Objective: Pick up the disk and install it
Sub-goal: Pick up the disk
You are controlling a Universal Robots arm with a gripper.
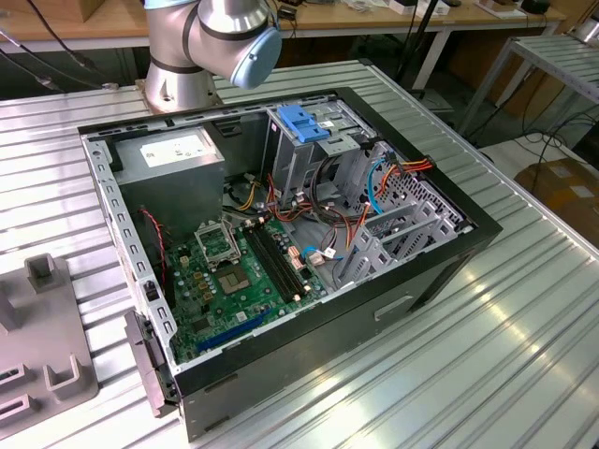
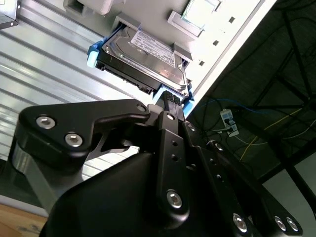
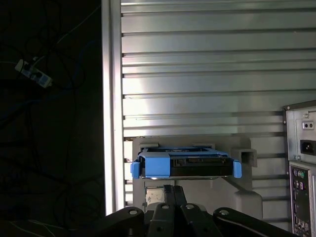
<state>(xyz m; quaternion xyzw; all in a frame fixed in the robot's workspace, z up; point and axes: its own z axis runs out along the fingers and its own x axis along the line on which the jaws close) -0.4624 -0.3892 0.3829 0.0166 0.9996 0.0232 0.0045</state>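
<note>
Exterior view takes in the computer case lying on its side on the ribbed metal table, with its side panel off and the inside open to sight. Inside the case a green circuit board covers the floor and a grey power supply fills one corner. A metal drive cage stands at the far wall of the case with a blue latch on top. Red, yellow and blue wires run from the cage across the inside of the case. Behind the case rises the base of the arm.

In the first wrist view the disk is outside the case, off the case's back panel with its sockets, and apart from it. It stands upright in a pale grey holder on the table, close to the table's edge. Its blue rail wraps the near end, with a tab at each corner. The gripper is just beside the middle of that rail. In the second wrist view the gripper's tip reaches the rail and looks to touch it, and the disk shows a white label on its broad face. The gripper is shut, but not clenched on the rail.
</note>
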